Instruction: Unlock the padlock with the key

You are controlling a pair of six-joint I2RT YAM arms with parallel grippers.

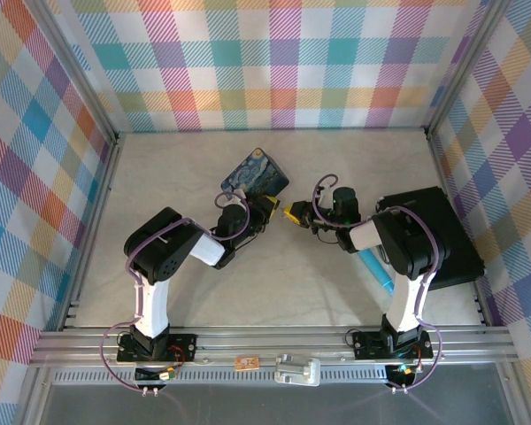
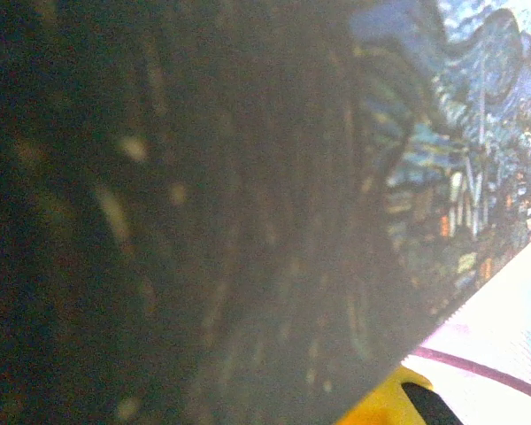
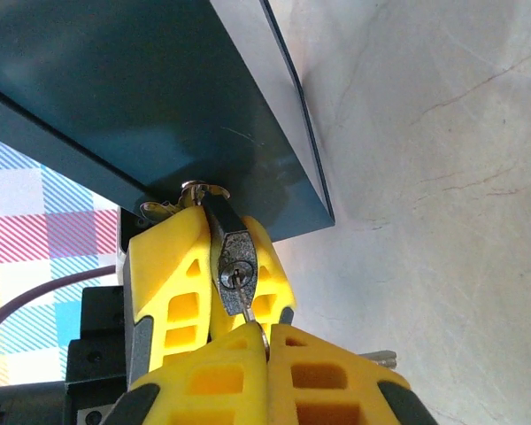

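Key seated in the padlock, mid-table beside the painted tin (image 1: 255, 174).
Left gripper (image 1: 265, 209) clamps the padlock (image 3: 234, 258) just by the tin's corner; the key (image 3: 251, 312) stands in its keyhole, pinched tight by the right gripper (image 3: 267, 335).

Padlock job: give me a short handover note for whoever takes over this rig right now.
Left gripper: shut on the padlock, holding it close beside the blue tin.
Right gripper: shut on the key, with the key's tip at the keyhole and seemingly entered.
Done: both things are gripped and the key has been brought to the lock.
Left: seat the key fully, turn it and open the lock. The pictures do not show whether it has been turned yet.
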